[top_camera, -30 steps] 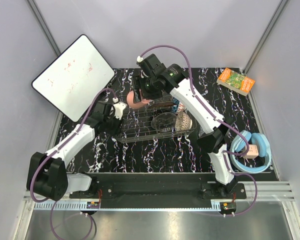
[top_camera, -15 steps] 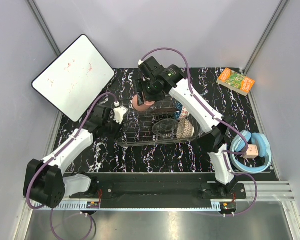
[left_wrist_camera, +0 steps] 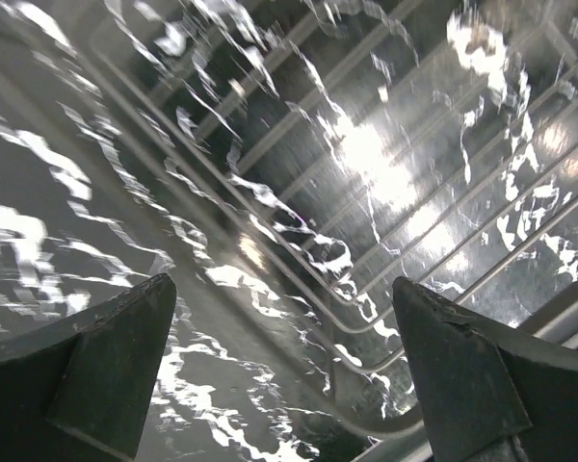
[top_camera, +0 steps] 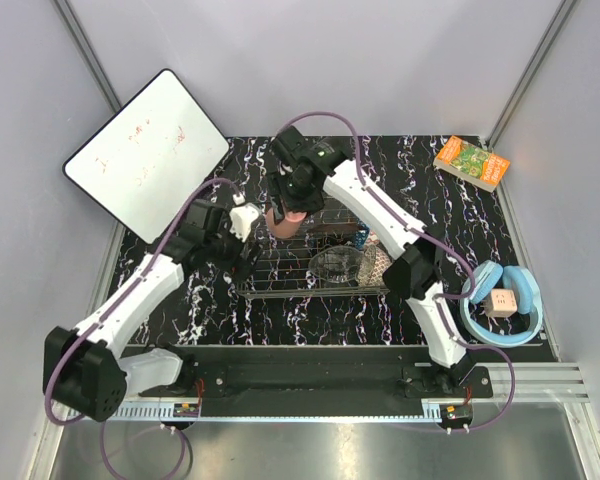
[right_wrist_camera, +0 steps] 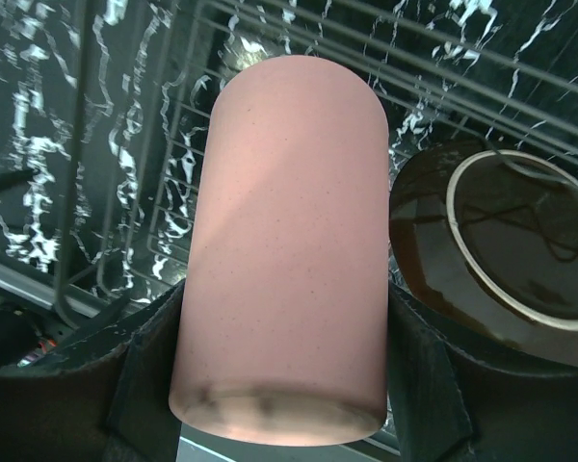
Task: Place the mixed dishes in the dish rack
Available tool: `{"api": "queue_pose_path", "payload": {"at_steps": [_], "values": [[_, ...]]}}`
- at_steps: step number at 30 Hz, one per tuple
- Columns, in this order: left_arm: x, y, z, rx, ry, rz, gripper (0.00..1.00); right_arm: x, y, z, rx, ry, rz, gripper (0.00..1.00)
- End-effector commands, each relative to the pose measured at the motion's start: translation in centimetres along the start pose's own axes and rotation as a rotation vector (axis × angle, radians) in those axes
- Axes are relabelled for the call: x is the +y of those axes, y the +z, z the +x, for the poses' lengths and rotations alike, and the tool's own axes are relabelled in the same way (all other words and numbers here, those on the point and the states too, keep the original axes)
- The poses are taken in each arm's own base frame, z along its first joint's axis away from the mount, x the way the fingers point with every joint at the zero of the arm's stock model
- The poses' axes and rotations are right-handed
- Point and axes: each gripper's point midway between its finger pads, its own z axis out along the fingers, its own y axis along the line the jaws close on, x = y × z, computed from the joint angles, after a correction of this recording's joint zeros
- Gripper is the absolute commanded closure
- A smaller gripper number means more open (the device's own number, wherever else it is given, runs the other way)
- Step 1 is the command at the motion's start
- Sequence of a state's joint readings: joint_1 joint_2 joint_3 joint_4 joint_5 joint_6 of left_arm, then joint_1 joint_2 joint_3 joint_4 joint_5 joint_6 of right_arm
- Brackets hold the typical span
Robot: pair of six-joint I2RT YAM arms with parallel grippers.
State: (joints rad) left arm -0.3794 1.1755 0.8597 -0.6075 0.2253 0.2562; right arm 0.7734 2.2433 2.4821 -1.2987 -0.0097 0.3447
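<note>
My right gripper (right_wrist_camera: 287, 385) is shut on the pink plastic cup (right_wrist_camera: 284, 241), which it holds above the far left part of the dish rack (right_wrist_camera: 125, 183). From above, the cup (top_camera: 283, 222) hangs under the right gripper (top_camera: 288, 208) over the wire rack (top_camera: 280, 272). A clear glass bowl (top_camera: 335, 264) and a beige patterned bowl (top_camera: 377, 270) lie in the rack, with a blue patterned bowl (top_camera: 361, 238) at its far side. A dark dish with a pale ring (right_wrist_camera: 491, 250) lies beside the cup. My left gripper (left_wrist_camera: 284, 371) stands open and empty at the rack's left end (left_wrist_camera: 366, 289).
A white board (top_camera: 145, 150) leans at the far left. A green-orange book (top_camera: 471, 161) lies at the far right corner. Blue headphones (top_camera: 515, 325) with a small beige cube (top_camera: 497, 301) rest at the right, beside the right arm's base.
The left gripper has opened at the rack's left end. The rack has shifted and settled flatter. The right arm has lowered the pink cup, over the rack.
</note>
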Motion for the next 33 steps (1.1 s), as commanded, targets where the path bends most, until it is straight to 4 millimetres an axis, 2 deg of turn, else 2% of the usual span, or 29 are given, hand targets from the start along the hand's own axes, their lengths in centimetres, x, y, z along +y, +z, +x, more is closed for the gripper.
{"api": "queue_pose_path", "payload": {"at_steps": [1,4,5,9,11,19,26,31,32,33], "values": [[1.8,-5.8,-6.9,-0.233,0.025,-0.121,0.01,1.0,0.6,1.0,0.043,-0.041,-0.03,1.0],[3.0,-8.2,-8.8,-0.298,0.023,-0.17,0.01,1.4,1.3,1.3,0.052,-0.053,-0.028,1.0],[4.0,-8.7,-8.8,-0.303,0.015,-0.198,0.01,1.5,1.4,1.3,0.053,-0.059,-0.026,1.0],[6.2,-9.2,-8.9,-0.331,-0.038,-0.214,0.01,2.3,3.1,2.4,0.082,-0.109,-0.002,1.0],[6.9,-8.7,-8.5,-0.32,-0.073,-0.202,0.01,3.2,3.4,2.8,0.085,-0.133,-0.005,1.0],[7.5,-7.1,-7.4,-0.287,-0.108,-0.166,0.01,2.9,5.9,3.8,0.122,-0.15,0.039,1.0],[7.1,-7.5,-7.9,-0.317,-0.099,-0.144,0.01,2.9,7.0,3.7,0.124,-0.152,0.043,1.0],[6.9,-7.3,-7.6,-0.313,-0.108,-0.136,0.01,2.9,8.6,4.3,0.151,-0.154,0.039,1.0],[7.0,-7.2,-7.5,-0.311,-0.106,-0.137,0.01,3.0,8.7,4.3,0.15,-0.156,0.037,1.0],[6.9,-7.3,-7.6,-0.312,-0.105,-0.136,0.01,2.9,9.2,4.4,0.156,-0.156,0.042,0.95]]}}
